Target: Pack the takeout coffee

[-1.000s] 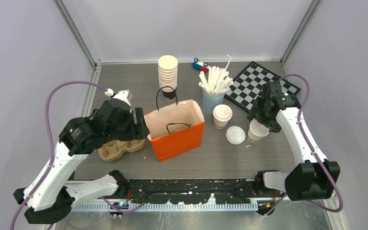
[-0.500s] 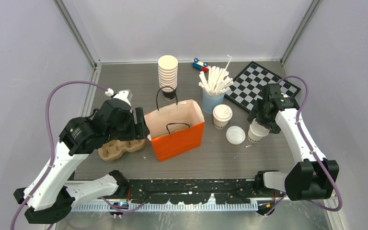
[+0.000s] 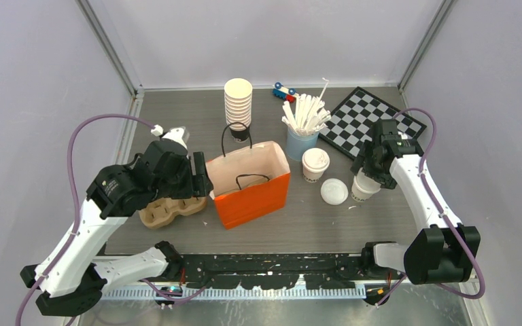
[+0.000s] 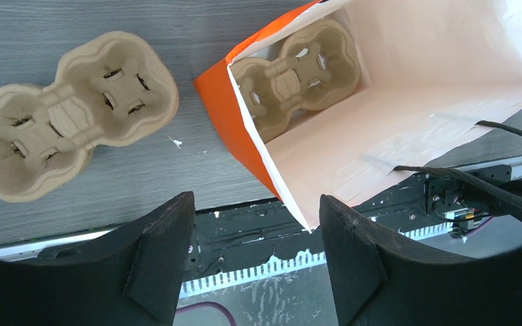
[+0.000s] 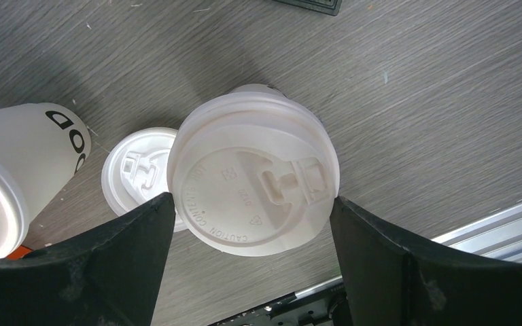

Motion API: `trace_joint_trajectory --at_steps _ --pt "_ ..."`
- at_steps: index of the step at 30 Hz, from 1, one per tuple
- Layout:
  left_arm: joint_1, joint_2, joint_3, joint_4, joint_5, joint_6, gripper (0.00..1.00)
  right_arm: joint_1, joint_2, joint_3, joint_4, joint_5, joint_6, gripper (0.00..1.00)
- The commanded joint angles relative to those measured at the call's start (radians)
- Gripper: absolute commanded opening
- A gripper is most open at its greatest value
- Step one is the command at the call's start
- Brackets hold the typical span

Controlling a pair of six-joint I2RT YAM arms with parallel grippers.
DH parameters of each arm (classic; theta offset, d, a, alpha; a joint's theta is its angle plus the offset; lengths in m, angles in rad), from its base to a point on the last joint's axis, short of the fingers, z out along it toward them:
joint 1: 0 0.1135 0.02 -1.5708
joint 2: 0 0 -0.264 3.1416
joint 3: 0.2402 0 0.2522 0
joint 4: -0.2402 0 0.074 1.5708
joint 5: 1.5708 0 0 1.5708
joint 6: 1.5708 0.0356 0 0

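I'm counting two lidded coffee cups point(image 3: 315, 163) point(image 5: 253, 180) and one loose lid point(image 3: 334, 191) at three o'clock, two pulp carriers point(image 4: 68, 115) point(image 4: 292, 68), one orange bag point(image 3: 251, 197), one cup stack point(image 3: 238, 102), one stick cup point(image 3: 300, 144), one checkerboard point(image 3: 367, 119), one toy car point(image 3: 284, 91).

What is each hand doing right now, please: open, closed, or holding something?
Left hand: open, holding nothing.
Right hand: fingers either side of a lidded coffee cup; whether it grips cannot be told.

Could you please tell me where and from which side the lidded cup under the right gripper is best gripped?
I would grip the lidded cup on its paper wall just under the lid's rim, coming straight down. It stands upright, and the right gripper straddles it, jaws open. A loose lid lies close beside it, so mind that finger.
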Motion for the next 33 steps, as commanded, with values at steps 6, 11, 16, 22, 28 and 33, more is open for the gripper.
trace_joint_trajectory --at_steps 6,11,16,22,28,33 --pt "0.002 -0.003 0.006 0.032 -0.02 0.004 0.69 -0.005 0.003 -0.022 0.047 0.012 -0.01 0.8" --pt "0.002 -0.01 0.003 0.032 -0.025 0.003 0.69 -0.005 -0.001 -0.029 0.046 0.016 -0.01 0.8" --pt "0.002 -0.011 0.006 0.034 -0.031 0.002 0.69 -0.005 -0.012 0.036 -0.011 0.047 -0.03 0.79" --pt "0.002 -0.009 0.031 0.038 -0.071 -0.015 0.66 -0.006 -0.026 0.162 -0.104 0.081 -0.056 0.79" --pt "0.002 -0.005 0.03 0.059 -0.091 -0.024 0.66 -0.004 -0.038 0.306 -0.184 0.051 -0.044 0.76" --pt "0.002 0.034 0.026 0.042 -0.094 -0.035 0.64 0.018 -0.051 0.435 -0.246 0.017 -0.051 0.75"
